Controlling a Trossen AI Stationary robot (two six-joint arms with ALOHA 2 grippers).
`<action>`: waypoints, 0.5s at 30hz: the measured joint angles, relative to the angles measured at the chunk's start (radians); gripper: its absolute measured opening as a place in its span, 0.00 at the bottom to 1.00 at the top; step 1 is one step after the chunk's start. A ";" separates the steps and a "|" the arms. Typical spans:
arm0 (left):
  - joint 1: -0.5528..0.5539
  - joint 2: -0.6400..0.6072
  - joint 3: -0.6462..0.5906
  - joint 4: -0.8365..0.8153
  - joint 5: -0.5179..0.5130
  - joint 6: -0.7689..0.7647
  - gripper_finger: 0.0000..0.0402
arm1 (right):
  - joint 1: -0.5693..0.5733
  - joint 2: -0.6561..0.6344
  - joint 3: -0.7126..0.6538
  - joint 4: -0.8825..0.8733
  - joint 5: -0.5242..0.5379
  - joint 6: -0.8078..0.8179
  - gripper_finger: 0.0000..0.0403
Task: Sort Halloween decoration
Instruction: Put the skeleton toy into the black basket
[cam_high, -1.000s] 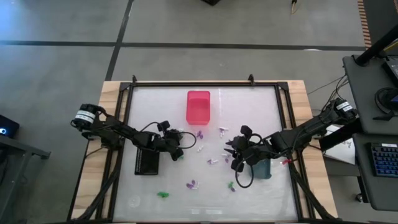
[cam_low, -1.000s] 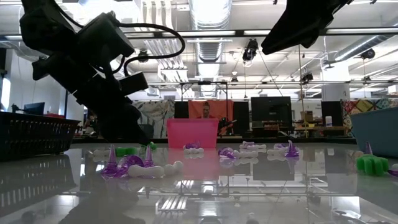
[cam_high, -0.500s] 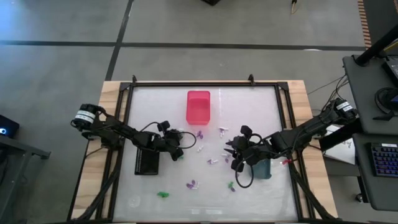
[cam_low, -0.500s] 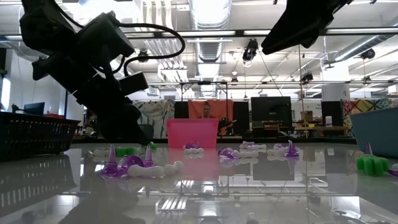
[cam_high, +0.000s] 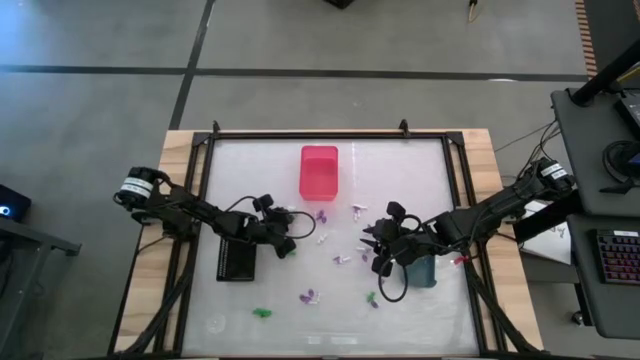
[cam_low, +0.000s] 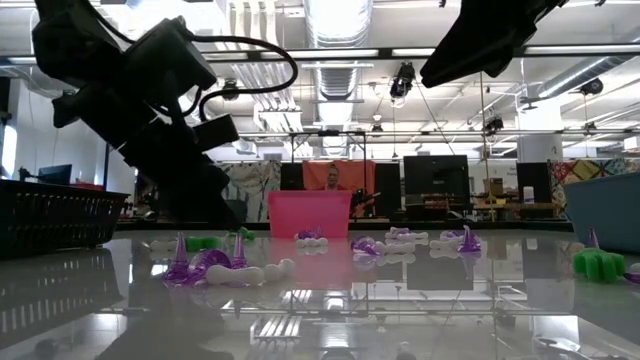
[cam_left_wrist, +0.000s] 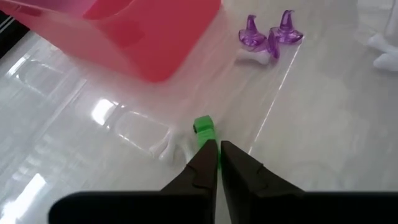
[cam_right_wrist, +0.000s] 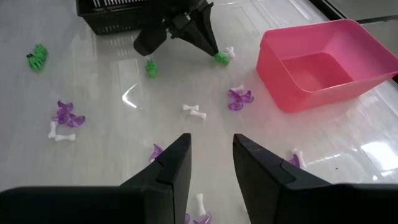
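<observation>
Glossy white table (cam_high: 330, 325), framed by a dark rail on a wooden bench, gives both arms plenty of bare room along the near edge, while its middle is crowded. Three containers ring that middle: the pink bin (cam_high: 319, 171) at the back, the black basket (cam_high: 237, 259) beside the left arm, the grey-blue bin (cam_high: 421, 270) under the right arm. Left of the grey-blue bin hangs the right gripper (cam_right_wrist: 210, 163), fingers parted and holding nothing. The left gripper (cam_left_wrist: 216, 157) is down at the surface just beside the basket, its fingers pinched together on a green piece (cam_left_wrist: 204, 129) that juts from the tips. That pinch looks shallow, so the piece could squirt out or twist loose on lifting, and the white bone (cam_left_wrist: 171, 148) touching it may be dragged along. Scattered purple hats (cam_left_wrist: 268, 36) and other white and green bits lie between the arms; a low sweep would scatter them toward the rail.
</observation>
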 joint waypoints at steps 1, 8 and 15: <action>0.000 -0.002 0.007 0.000 0.011 0.001 0.00 | 0.000 0.000 0.000 0.000 0.000 0.000 0.28; -0.009 -0.079 0.053 -0.040 0.084 0.048 0.00 | 0.000 0.000 0.000 0.003 -0.001 0.000 0.28; -0.010 -0.130 0.043 -0.134 0.091 0.014 0.01 | 0.000 0.000 0.000 0.006 -0.001 0.001 0.28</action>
